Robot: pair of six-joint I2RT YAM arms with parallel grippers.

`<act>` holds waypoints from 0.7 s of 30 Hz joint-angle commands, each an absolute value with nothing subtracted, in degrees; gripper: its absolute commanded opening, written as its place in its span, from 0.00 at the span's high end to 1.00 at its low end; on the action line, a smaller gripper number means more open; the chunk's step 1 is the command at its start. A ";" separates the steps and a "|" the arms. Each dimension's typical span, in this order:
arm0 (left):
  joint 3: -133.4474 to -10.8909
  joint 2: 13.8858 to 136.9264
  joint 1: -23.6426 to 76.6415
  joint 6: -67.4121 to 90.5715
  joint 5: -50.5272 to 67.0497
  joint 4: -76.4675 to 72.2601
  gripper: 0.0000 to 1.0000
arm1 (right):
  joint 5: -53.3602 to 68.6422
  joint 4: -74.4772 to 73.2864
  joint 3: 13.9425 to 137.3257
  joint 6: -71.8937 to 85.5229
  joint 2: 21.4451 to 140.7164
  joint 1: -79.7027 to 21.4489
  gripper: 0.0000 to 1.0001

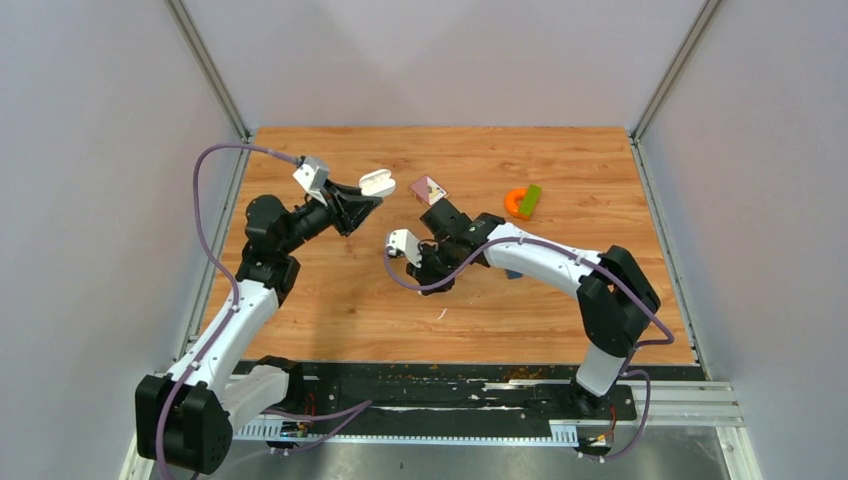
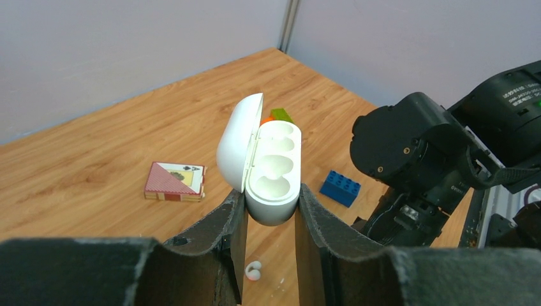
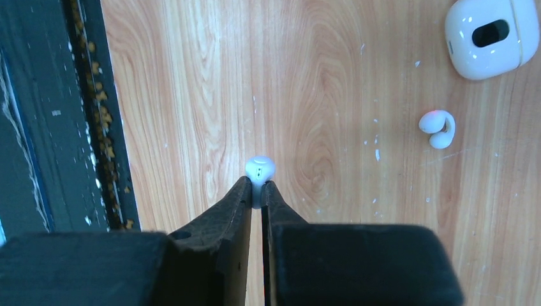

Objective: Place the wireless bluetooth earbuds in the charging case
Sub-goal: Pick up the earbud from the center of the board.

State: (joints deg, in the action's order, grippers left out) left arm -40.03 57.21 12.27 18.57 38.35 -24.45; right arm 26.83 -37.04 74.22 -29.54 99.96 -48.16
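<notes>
My left gripper (image 1: 368,200) is shut on the charging case (image 1: 378,183) and holds it above the table. In the left wrist view the case (image 2: 273,175) sits between the fingers (image 2: 271,205) with its lid open to the left and both sockets empty. My right gripper (image 1: 428,278) is shut on one white earbud (image 3: 259,171), pinched at the fingertips (image 3: 256,189) above the wood. The other earbud (image 3: 437,128) lies on the table to the right; it also shows under the case in the left wrist view (image 2: 253,271).
A white rounded object with a dark oval (image 3: 490,35) lies beyond the loose earbud. A playing-card box (image 1: 428,189), an orange ring with a green block (image 1: 522,202) and a blue brick (image 2: 340,187) lie on the table. The black front rail (image 3: 38,115) is close by.
</notes>
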 commanded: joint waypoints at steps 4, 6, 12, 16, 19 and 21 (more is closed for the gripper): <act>-39.48 57.89 12.01 9.77 48.29 -23.54 1.00 | 27.30 -57.95 86.11 -49.06 94.15 -46.20 0.92; -38.47 58.15 11.95 6.82 51.70 -23.03 1.00 | 28.17 -65.89 91.18 -55.53 93.29 -45.38 0.91; -35.22 59.34 14.04 -4.06 56.99 -21.71 1.00 | 32.07 -77.49 99.41 -64.28 89.29 -44.26 0.91; -33.61 59.69 17.12 -7.17 57.02 -23.55 1.00 | 33.98 -77.83 102.45 -61.32 88.64 -44.49 0.91; -32.50 59.54 19.73 -8.92 56.78 -24.43 1.00 | 34.21 -76.91 105.54 -56.87 89.99 -44.63 0.90; -32.03 59.66 20.86 -9.24 56.64 -25.29 1.00 | 34.25 -76.74 107.51 -55.10 91.33 -44.69 0.89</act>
State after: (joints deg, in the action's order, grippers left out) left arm -32.62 59.86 18.76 -4.69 55.29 -21.61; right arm 31.81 -75.83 103.15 -58.39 88.88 -44.27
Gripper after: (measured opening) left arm 0.358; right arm 0.106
